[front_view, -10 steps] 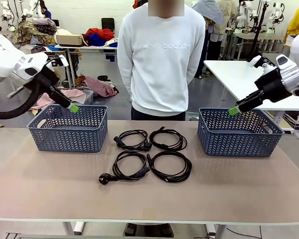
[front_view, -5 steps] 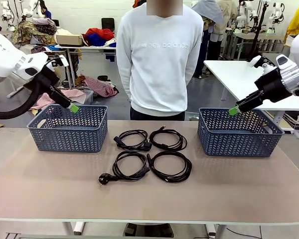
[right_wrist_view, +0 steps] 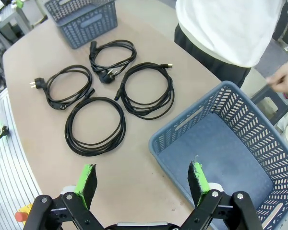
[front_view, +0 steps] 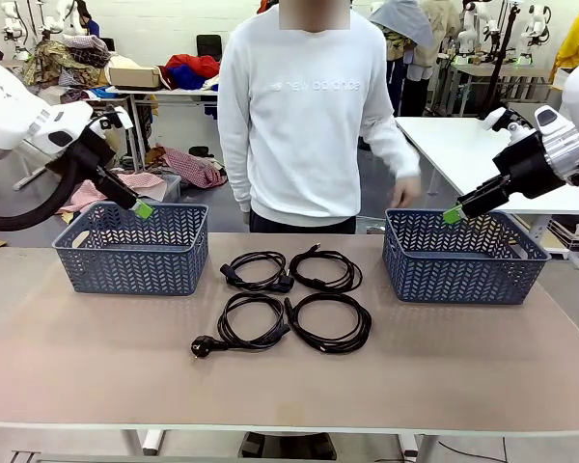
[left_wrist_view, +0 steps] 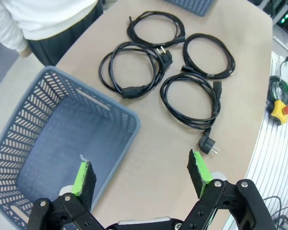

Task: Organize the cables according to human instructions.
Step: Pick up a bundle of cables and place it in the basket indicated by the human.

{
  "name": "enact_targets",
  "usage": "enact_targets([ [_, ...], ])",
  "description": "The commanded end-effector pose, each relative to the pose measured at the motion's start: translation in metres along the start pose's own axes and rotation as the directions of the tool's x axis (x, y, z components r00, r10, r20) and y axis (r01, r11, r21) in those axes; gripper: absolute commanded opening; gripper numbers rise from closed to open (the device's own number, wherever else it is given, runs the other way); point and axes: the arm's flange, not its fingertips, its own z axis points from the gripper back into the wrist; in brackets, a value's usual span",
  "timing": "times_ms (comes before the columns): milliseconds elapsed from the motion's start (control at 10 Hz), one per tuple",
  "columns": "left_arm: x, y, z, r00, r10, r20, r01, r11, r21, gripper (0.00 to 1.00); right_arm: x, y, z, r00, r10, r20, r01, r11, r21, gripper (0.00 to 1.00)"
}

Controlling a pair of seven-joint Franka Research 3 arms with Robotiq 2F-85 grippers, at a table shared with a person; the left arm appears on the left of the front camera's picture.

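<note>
Hand (front_view: pixel 400 196) newly swung out toward right basket (front_view: pixel 463 275): likely an instruction starting.
Front: four cables (front_view: pixel 294 299) untouched at middle of tabletop (front_view: pixel 482 367), between the baskets; left tool (front_view: pixel 141 208) above left basket (front_view: pixel 125 265), right tool (front_view: pixel 451 214) above the right one's rim. Left wrist: pads (left_wrist_view: pixel 84 175) spread, empty, over basket corner; cables beyond, nothing between. Right wrist: pads spread, empty; hand by basket's far edge, possibly in the way.
</note>
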Motion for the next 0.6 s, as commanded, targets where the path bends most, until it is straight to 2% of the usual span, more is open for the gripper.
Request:
enact_targets([
  [0, -0.0021, 0.0002, 0.0004, 0.999, -0.010, 0.031, 0.011, 1.000, -0.018, 1.00, -0.0006, -0.0025, -0.0021, 0.999, 0.014, 0.031, -0.015, 1.000, 0.013, 1.00],
  [500, -0.0021, 0.0002, 0.0004, 0.999, -0.010, 0.031, 0.011, 1.000, -0.018, 1.00, -0.0006, -0.0025, -0.0021, 0.999, 0.014, 0.031, -0.015, 1.000, 0.013, 1.00],
])
